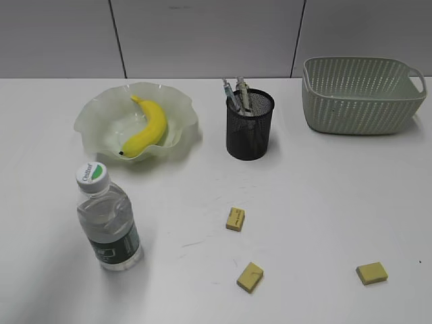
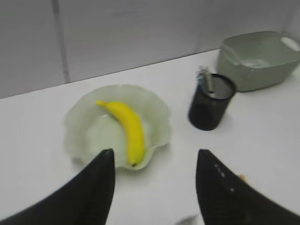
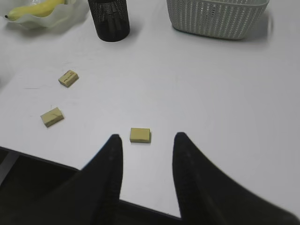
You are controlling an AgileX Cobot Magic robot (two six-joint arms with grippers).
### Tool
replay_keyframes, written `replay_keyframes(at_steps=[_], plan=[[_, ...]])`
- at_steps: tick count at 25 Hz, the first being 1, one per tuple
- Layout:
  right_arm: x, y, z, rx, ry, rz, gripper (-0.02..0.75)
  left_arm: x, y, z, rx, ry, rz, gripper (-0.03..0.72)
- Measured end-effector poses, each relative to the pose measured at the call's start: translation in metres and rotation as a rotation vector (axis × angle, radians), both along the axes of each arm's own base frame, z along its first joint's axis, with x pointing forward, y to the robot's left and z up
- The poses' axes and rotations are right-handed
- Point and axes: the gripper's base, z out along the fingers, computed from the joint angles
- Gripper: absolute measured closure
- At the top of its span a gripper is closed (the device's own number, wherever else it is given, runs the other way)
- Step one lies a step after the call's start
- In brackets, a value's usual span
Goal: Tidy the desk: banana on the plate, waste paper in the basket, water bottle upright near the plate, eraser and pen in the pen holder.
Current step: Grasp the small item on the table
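Note:
The banana lies in the green plate. The water bottle stands upright in front of the plate. Pens stick out of the black pen holder. Three yellow erasers lie on the desk. My left gripper hangs open and empty in front of the plate and banana. My right gripper is open above the desk's front edge, with one eraser just beyond its tips. Waste paper is in the basket.
The woven basket stands at the back right, and its wall hides part of the inside. The desk's front edge runs under my right gripper. Two erasers lie to its left, and the pen holder is right of the plate.

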Motion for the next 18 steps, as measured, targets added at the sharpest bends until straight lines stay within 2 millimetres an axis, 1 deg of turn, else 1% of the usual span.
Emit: replay_keyframes(at_steps=[2,4,5,6,7,8,9,10,11,12,13,14,15,18], plan=[[0.0,0.0,-0.001,-0.001,0.002,0.0,0.456,0.031,-0.029,0.007,0.007,0.018,-0.127,0.274],[0.001,0.0,-0.001,-0.001,0.003,0.0,0.469,0.053,-0.07,0.009,0.045,0.027,-0.277,0.274],[0.001,0.0,-0.001,-0.001,0.003,0.0,0.473,0.056,-0.097,0.011,0.064,0.018,-0.36,0.274],[0.001,0.0,-0.001,-0.001,0.003,0.0,0.475,0.06,-0.127,0.007,0.091,0.035,-0.438,0.275],[0.001,0.0,-0.001,-0.001,0.002,0.0,0.478,0.061,-0.157,-0.005,0.128,0.079,-0.498,0.276],[0.001,0.0,-0.001,-0.001,0.002,0.0,0.48,0.063,-0.181,-0.014,0.143,0.135,-0.516,0.278],[0.001,0.0,-0.001,-0.001,0.002,0.0,0.481,0.065,-0.207,-0.031,0.206,0.19,-0.536,0.278],[0.001,0.0,-0.001,-0.001,0.002,0.0,0.48,0.069,-0.227,-0.055,0.279,0.281,-0.527,0.279],[0.001,0.0,-0.001,-0.001,0.002,0.0,0.482,0.076,-0.243,-0.076,0.328,0.359,-0.491,0.279],[0.0,0.0,-0.001,-0.001,0.001,0.0,0.482,0.084,-0.253,-0.092,0.388,0.407,-0.465,0.279],[0.0,0.0,-0.001,-0.001,0.001,0.0,0.482,0.094,-0.262,-0.113,0.44,0.467,-0.432,0.279],[0.0,0.0,-0.001,0.0,0.0,0.0,0.482,0.101,-0.269,-0.133,0.483,0.518,-0.409,0.279],[0.0,0.0,-0.001,0.0,0.0,0.0,0.482,0.109,-0.275,-0.148,0.509,0.564,-0.389,0.279],[0.0,0.0,-0.001,0.0,0.0,0.0,0.482,0.125,-0.289,-0.183,0.571,0.649,-0.351,0.279]])
